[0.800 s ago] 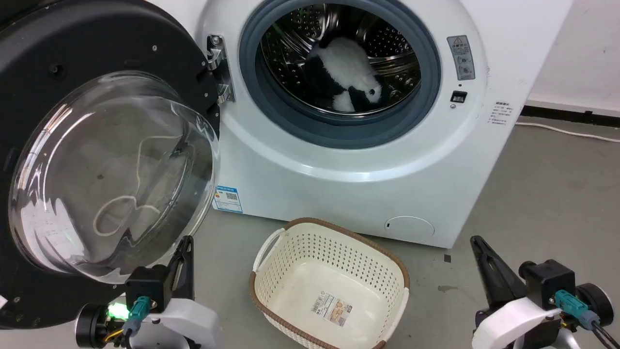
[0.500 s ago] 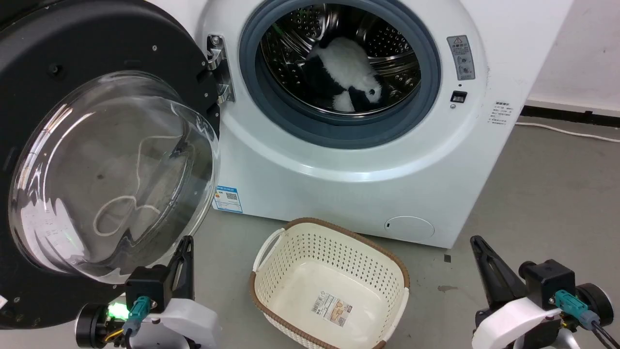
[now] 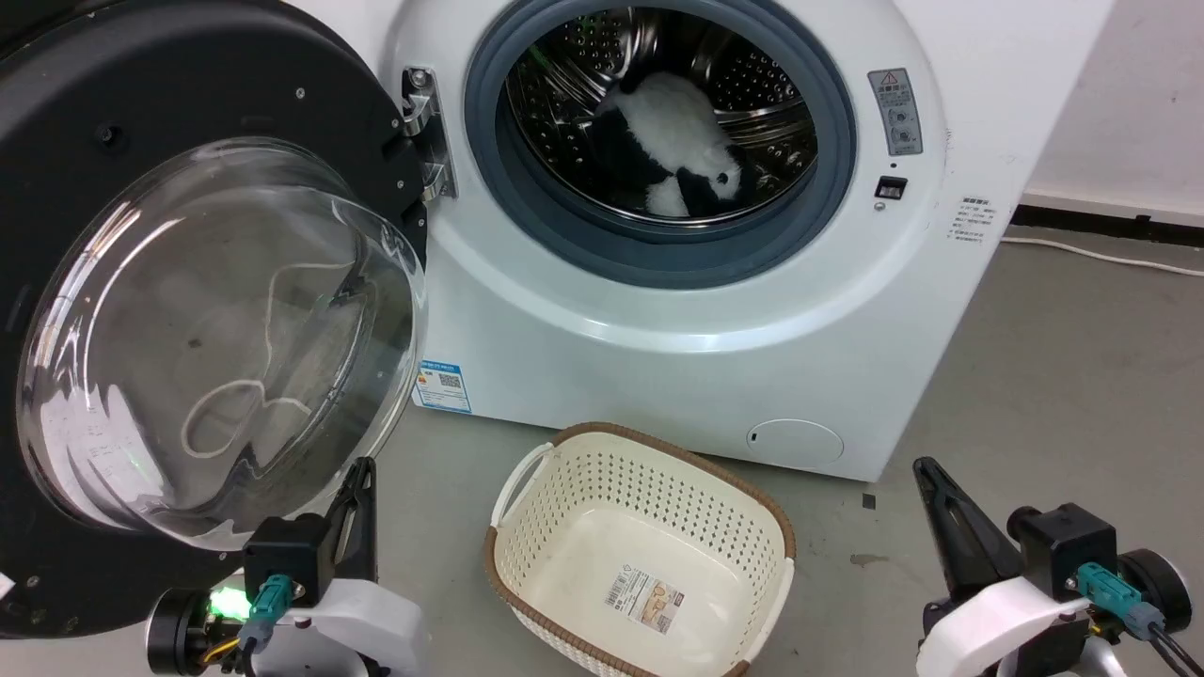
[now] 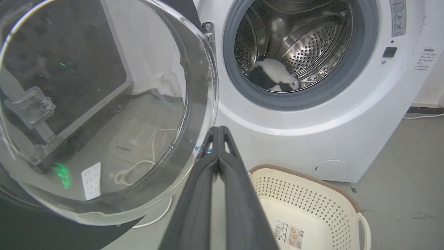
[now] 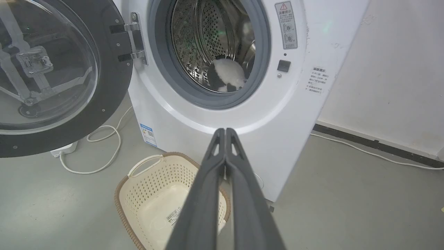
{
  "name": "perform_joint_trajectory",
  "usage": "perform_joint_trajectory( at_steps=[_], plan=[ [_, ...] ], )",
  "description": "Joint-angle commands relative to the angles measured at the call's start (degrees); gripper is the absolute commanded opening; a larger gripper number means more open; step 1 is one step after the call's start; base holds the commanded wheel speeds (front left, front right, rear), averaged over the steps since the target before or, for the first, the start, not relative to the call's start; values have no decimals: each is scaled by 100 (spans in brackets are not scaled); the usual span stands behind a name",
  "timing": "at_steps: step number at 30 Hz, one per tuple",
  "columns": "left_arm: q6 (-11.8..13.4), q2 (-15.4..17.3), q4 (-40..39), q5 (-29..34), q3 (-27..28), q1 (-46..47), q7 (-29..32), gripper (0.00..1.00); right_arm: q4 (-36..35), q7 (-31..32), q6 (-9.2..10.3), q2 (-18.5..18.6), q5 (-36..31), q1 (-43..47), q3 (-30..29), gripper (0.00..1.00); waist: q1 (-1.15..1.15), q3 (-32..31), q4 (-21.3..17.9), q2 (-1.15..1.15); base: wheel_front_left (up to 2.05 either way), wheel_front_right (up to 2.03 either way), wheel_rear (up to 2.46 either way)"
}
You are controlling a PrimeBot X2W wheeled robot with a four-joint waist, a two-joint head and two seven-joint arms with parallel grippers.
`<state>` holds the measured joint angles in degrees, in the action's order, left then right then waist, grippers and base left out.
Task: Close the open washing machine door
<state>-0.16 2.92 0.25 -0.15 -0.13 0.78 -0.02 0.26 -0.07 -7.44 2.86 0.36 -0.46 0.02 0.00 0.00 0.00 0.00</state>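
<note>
The door [image 3: 216, 348] stood wide open, swung out to the left of the washer [image 3: 677, 320] on a steel hinge [image 3: 425, 132]. Its glass bowl bulged toward the camera inside the black rim. The round mouth of the washer was uncovered, with the grey ring [image 3: 555, 216] around the drum [image 3: 762, 85]. A black and white plush toy [image 3: 673, 141] lay low in the drum.

The left gripper [image 3: 360, 470] was at the lower left of the head view, just under the bowl's lower right edge. Its fingers were pressed together with nothing between them. In the left wrist view the gripper [image 4: 219, 129] pointed up at the washer's front, right beside the bowl's rim. Whether it touched the glass could not be told.

The right gripper [image 3: 926, 470] was at the lower right, well apart from the door, over the bare floor [image 3: 1053, 395]. In the right wrist view its fingers [image 5: 208, 194] lay flat against each other and held nothing, and the tips pointed at the washer's white front below the mouth.

A cream basket [image 3: 649, 435] with a brown rim sat on the floor before the washer, between the two grippers. It was near the round cover [image 3: 795, 444] and held only a sticker on its bottom. A blue label [image 3: 442, 385] showed beside the door's edge. A white cable [image 5: 100, 152] curled on the floor under the door.
</note>
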Motion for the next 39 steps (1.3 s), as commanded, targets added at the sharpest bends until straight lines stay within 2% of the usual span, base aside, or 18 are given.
perform_joint_trajectory(
  at_steps=[1, 26, 27, 39],
  plan=[
    [16, -4, -25, 15, 13, -78, 2, 0, -26, 7, -5, 1, -36, 46, -2, 0, 0, 0, 0, 0, 0, 0, 0],
    [16, -4, -25, 15, 13, -78, 2, 0, -26, 7, -5, 1, -36, 46, -2, 0, 0, 0, 0, 0, 0, 0, 0],
    [-1, 0, 2, -1, -1, 0, 0, 100, 2, 0, 0, 0, 2, 0, -1, 100, 0, 0, 0, 0, 0, 0, 0],
    [18, 0, 65, -167, -102, -24, -117, 100, 54, -118, 0, 0, 144, 67, 49, 100, 0, 3, -1, 0, 0, 0, 0]
  ],
)
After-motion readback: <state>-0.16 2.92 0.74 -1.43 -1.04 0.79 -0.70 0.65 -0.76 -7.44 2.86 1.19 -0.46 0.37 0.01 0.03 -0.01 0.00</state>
